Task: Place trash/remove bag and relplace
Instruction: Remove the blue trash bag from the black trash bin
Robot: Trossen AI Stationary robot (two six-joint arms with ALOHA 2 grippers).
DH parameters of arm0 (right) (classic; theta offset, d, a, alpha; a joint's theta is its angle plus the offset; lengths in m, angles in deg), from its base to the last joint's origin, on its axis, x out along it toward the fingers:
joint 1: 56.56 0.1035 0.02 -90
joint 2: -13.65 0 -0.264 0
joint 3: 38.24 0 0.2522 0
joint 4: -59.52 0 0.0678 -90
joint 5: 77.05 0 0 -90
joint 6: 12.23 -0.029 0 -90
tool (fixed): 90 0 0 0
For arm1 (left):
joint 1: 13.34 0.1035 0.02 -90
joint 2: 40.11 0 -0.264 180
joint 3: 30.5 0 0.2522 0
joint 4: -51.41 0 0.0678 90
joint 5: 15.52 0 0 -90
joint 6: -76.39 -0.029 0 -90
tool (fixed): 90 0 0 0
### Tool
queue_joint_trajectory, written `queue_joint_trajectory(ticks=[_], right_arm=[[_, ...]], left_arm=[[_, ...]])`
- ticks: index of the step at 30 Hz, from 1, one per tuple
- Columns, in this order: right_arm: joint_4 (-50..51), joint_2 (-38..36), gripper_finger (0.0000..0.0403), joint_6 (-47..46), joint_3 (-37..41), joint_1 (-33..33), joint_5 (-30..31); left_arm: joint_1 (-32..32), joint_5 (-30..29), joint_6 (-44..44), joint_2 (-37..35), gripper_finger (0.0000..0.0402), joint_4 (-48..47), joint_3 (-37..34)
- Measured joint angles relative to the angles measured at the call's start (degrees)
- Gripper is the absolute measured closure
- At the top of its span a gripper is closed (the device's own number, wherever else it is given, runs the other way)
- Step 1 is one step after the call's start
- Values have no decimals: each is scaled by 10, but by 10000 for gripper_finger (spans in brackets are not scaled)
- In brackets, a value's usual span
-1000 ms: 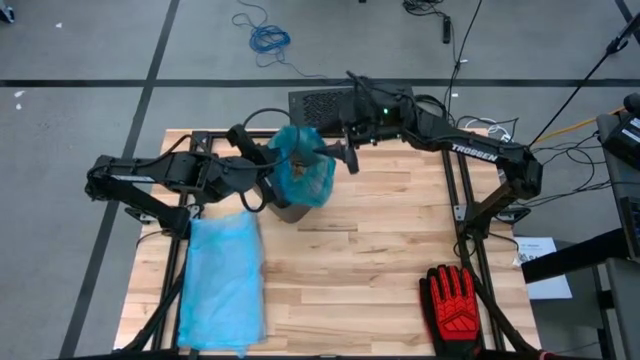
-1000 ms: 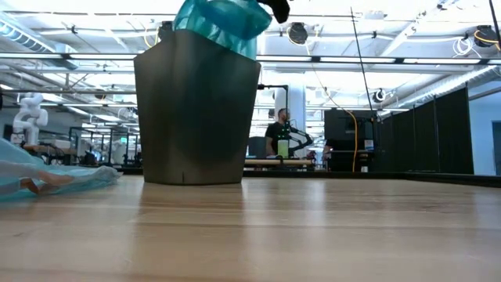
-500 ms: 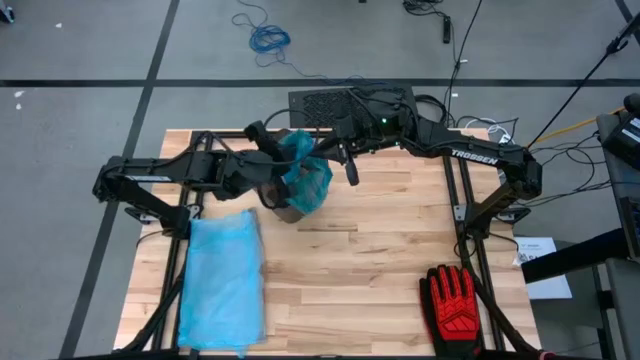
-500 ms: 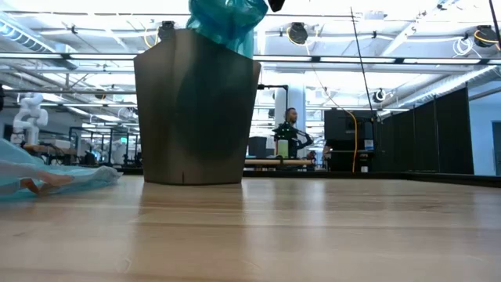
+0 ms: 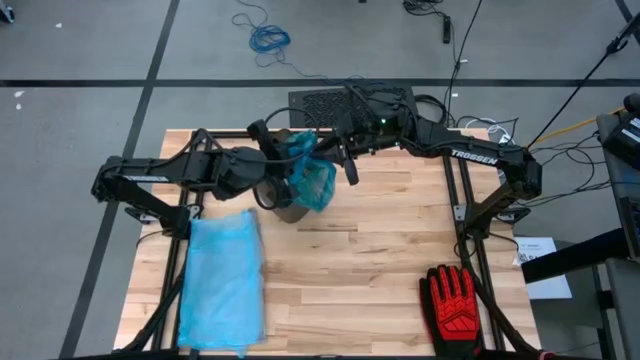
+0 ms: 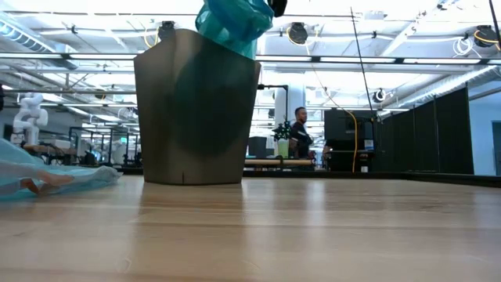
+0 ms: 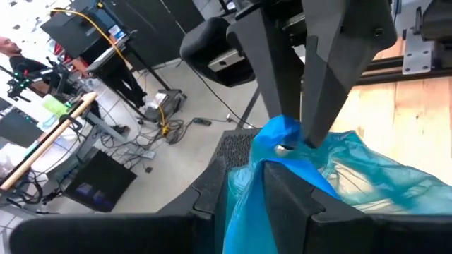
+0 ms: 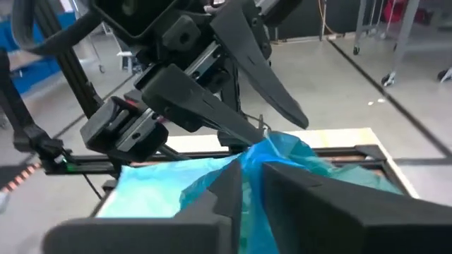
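Note:
A dark grey bin [image 5: 283,208] [image 6: 196,110] stands at the table's far middle, with a blue bag [image 5: 310,178] [image 6: 235,22] in it. The bag's mouth is drawn into a bunch above the rim. My right gripper [image 5: 327,152] [image 8: 253,176] is shut on the top of that bunch. From the left, my left gripper [image 5: 283,152] [image 7: 247,185] stands open with the bunch between its fingers. The trash is hidden inside the gathered bag. My right gripper pinches the gathered top of the bag [image 7: 286,132] between its two fingers, several layers bunched together. It comes nearly level from the table's far right. The bag hangs below the fingers, its lower part inside the bin. My left gripper has the bag's bunched neck [image 7: 248,159] between its open fingers; I cannot tell whether they touch it.
A second blue bag [image 5: 222,282] [image 6: 47,176] lies flat on the table's left near side. A red-and-black glove [image 5: 455,302] lies at the near right corner. A black box [image 5: 325,103] with cables sits at the far edge. Bare wood lies between the bin and the glove.
The bag's mouth has stayed drawn together in a narrow bunch above the rim. My left gripper has moved toward the table's right, up to the bunch. My right gripper has stayed at the bag's top.

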Motion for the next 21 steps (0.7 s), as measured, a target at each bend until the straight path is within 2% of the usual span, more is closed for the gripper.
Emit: queue_joint_trajectory(ticks=[8,13,17,21], right_arm=[[-9,4,266,-116,0,0,-3],[-15,24,232,-167,0,0,-4],[-54,38,233,-191,0,0,-4],[-70,37,282,-191,0,0,-3]], left_arm=[[0,-2,0,0,315,2,0],[0,-3,1,0,314,10,0],[0,-4,1,0,314,13,0],[0,-15,4,0,314,0,0]])
